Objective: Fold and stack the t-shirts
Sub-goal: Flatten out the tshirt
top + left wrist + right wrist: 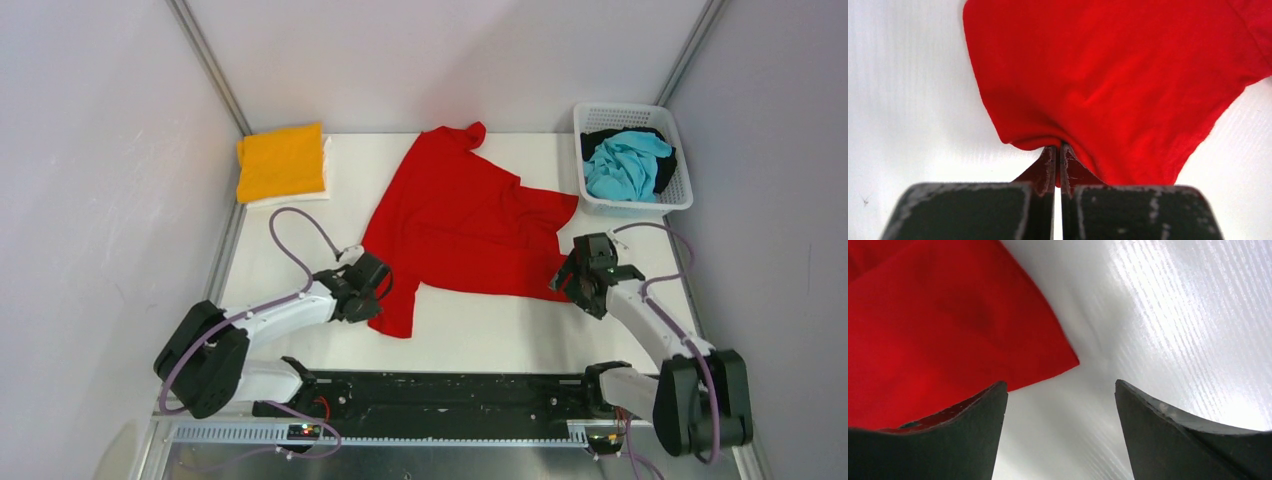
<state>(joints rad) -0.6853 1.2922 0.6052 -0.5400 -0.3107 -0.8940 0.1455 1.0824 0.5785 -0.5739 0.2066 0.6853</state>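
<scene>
L gripper clamps red shirt edge, R gripper jaws spread beside its corner; I want R seated on that corner b4 tensioning.

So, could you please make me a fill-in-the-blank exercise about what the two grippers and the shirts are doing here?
1. The left gripper is ____ on the edge of the bright red cloth t-shirt.
2. The right gripper is ____ beside that shirt's corner.
3. In the white plastic lattice basket, a ____ cloth shirt lies over a black one.
4. The folded orange-yellow cloth shirt sits at the white table's far ____ corner.
Missing words: shut, open, turquoise, left.
</scene>
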